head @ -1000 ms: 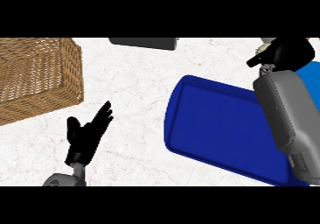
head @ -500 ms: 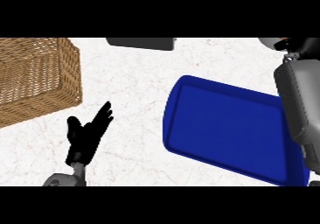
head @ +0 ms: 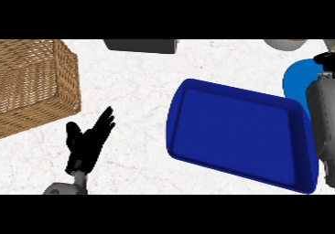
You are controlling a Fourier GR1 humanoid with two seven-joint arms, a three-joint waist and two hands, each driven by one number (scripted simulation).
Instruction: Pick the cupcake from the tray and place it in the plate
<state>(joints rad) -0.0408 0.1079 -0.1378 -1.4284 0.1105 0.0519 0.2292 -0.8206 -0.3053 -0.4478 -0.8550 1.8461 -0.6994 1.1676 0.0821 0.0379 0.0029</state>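
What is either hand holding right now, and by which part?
Left hand is open and holds nothing. Right hand barely shows at the right edge above the plate; its hold cannot be told.

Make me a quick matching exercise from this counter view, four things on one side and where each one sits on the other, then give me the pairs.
Things:
1. wicker basket
2. dark blue tray
3. left hand
4. light blue plate

Places:
A. right edge, behind the tray
B. lower left, open on the counter
C. far left
D. centre right

Pairs: 1-C, 2-D, 3-B, 4-A
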